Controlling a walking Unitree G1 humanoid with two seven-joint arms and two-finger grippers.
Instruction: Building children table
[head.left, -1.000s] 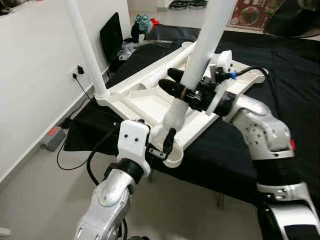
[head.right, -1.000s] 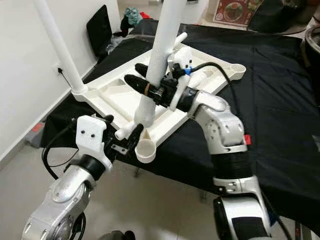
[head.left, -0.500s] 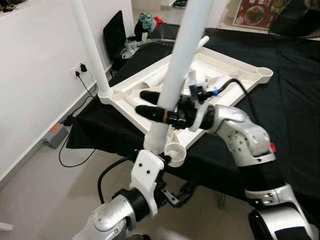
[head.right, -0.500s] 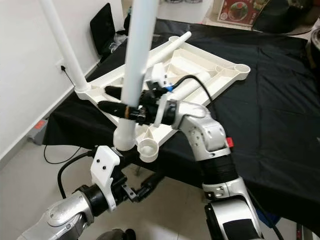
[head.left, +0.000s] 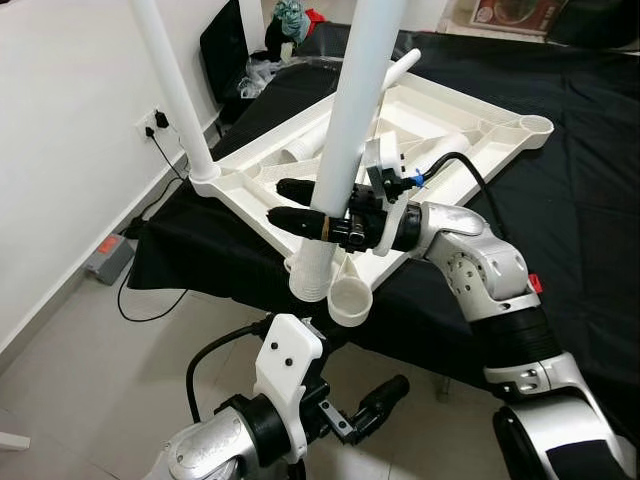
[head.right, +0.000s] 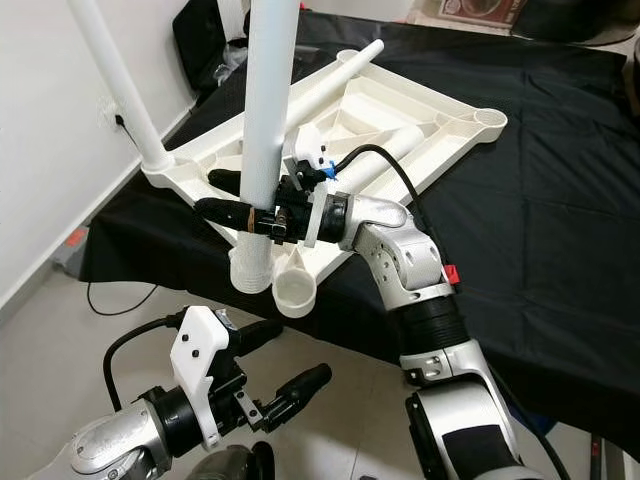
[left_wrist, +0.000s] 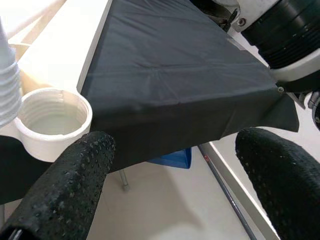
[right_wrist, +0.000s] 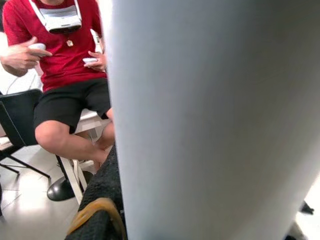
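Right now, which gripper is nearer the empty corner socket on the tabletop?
Left. The right gripper is clamped on the white leg farther up from the socket; the left gripper hangs open below the table edge.

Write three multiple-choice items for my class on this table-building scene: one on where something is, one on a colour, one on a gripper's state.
1. Where is the empty round corner socket of the upturned white plastic tabletop?
A. At the corner nearest the robot, beside the held leg's threaded end
B. At the far corner
C. On the floor

2. What colour is the cloth under the tabletop?
A. Red
B. Black
C. White

3. What is the right gripper doing?
A. Hanging open
B. Resting on the cloth
C. Clamped on a white tube-shaped table leg

Answers: 1 A, the empty round corner socket overhangs the near edge of the upturned white plastic tabletop. 2 B, the cloth is black. 3 C, the right gripper holds the white tube-shaped table leg; the left gripper hangs open below.
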